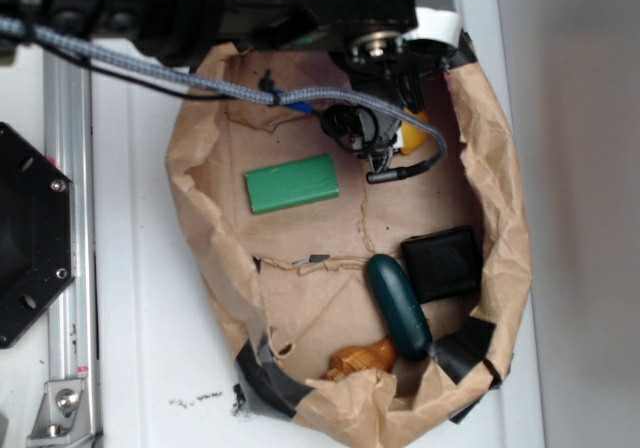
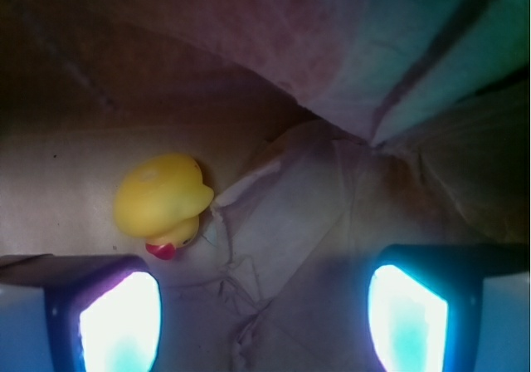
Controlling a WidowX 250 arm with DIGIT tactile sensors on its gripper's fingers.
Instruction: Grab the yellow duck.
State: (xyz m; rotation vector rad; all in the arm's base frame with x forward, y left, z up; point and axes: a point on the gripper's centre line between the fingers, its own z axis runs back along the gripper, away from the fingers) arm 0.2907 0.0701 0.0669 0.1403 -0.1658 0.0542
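- Gripper [image 2: 264,322]: fingers [image 2: 120,322] spread wide apart, nothing between them.
- Yellow duck [image 2: 162,199]: on the paper floor near the crumpled wall [image 2: 348,65], ahead of the left finger, left of the jaws' centre; judged to need a leftward shift.

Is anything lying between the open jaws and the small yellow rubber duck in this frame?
Nothing visible does. In the wrist view the small yellow rubber duck lies on bare brown paper lining just ahead of the gripper, nearer one of the open jaws than centred between them. A crumpled fold of paper rises beside the duck, not in front of it.
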